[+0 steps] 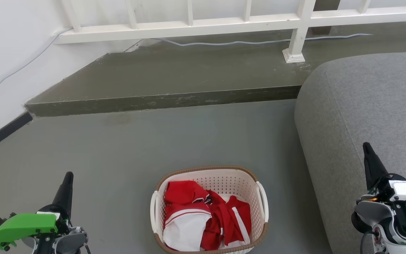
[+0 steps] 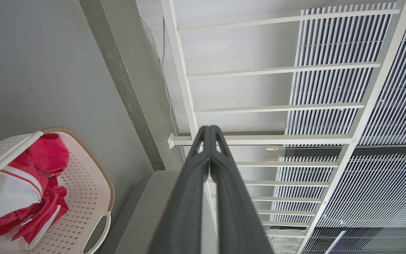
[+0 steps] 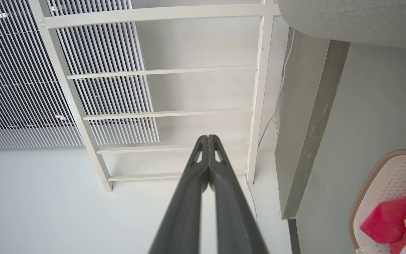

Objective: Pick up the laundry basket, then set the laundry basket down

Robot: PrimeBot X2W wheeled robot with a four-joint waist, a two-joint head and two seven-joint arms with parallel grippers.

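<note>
From the head view we see the laundry basket standing on the grey floor at the near centre, with red and white clothes piled inside it and a white handle on each side. The left gripper is at the near left and the right gripper at the near right in front of the grey sofa. Both are well apart from the basket and touch nothing. Farther off a raised step runs below a white railing. In the left wrist view we find the left gripper clenched, its two fingers pressed together with nothing between them. The basket lies at the lower left corner, just beside the sofa. In the right wrist view the right gripper is likewise clenched on nothing and points toward the railing, while a part of the basket with the clothes shows at the lower right edge.
</note>
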